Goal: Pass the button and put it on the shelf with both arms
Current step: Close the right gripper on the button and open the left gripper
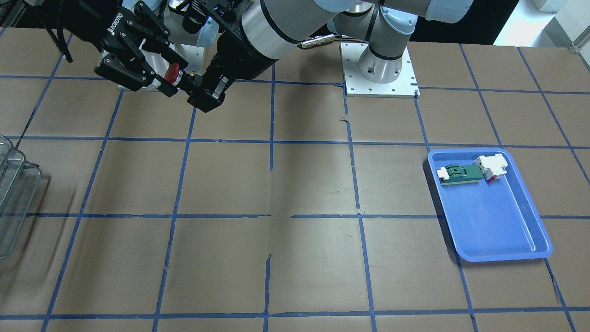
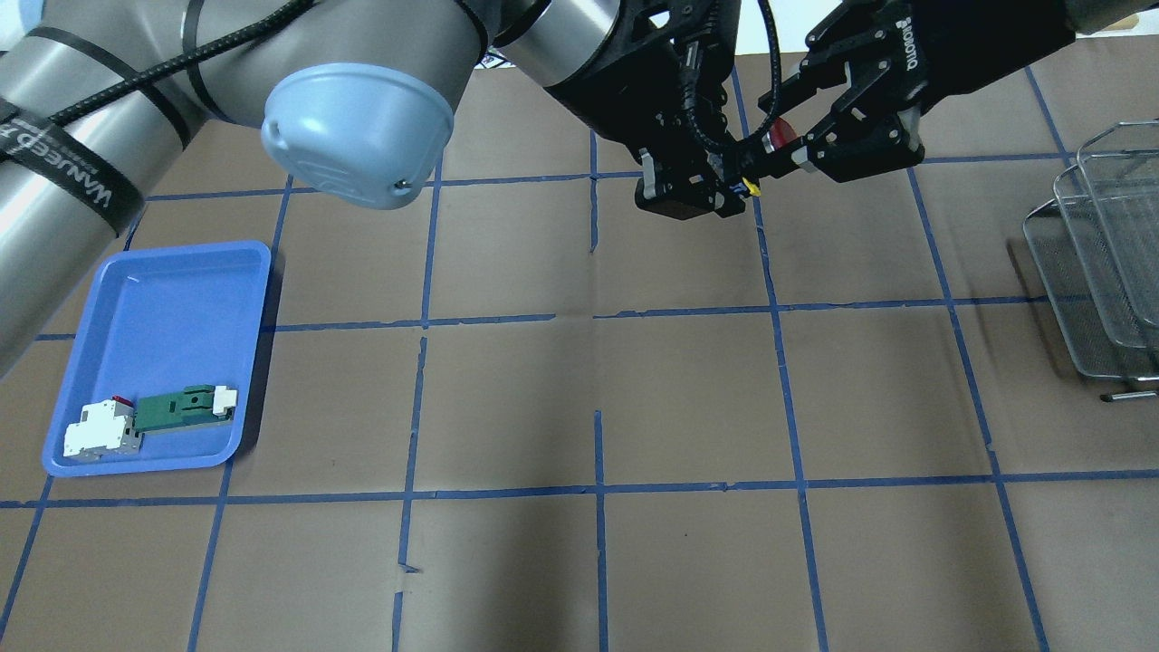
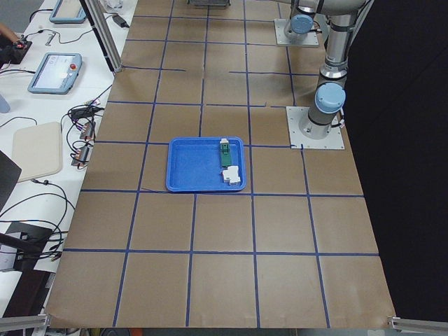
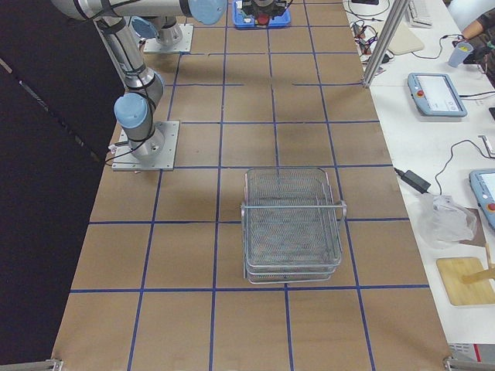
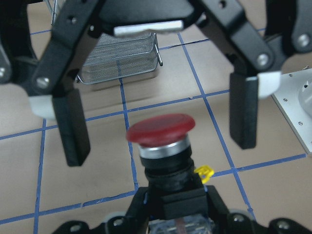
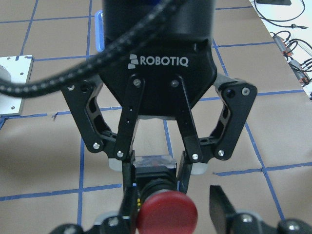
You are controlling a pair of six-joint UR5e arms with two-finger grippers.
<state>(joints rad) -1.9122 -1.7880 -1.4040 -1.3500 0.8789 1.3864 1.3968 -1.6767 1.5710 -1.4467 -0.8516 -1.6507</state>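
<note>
One button (image 1: 173, 73): left end effector (image 6: 155, 185) clamps it, right end effector (image 5: 160, 141) straddles it, parted.

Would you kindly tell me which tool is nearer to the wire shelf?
Right. The right tool, open around the button, is on the shelf side; the left tool, shut on the button's body, sits farther from the shelf.

You have a blue tray (image 1: 507, 230) on the taped table (image 1: 313, 267), holding a green-and-white part (image 1: 461, 174) touching a white block (image 1: 492, 167).
</note>
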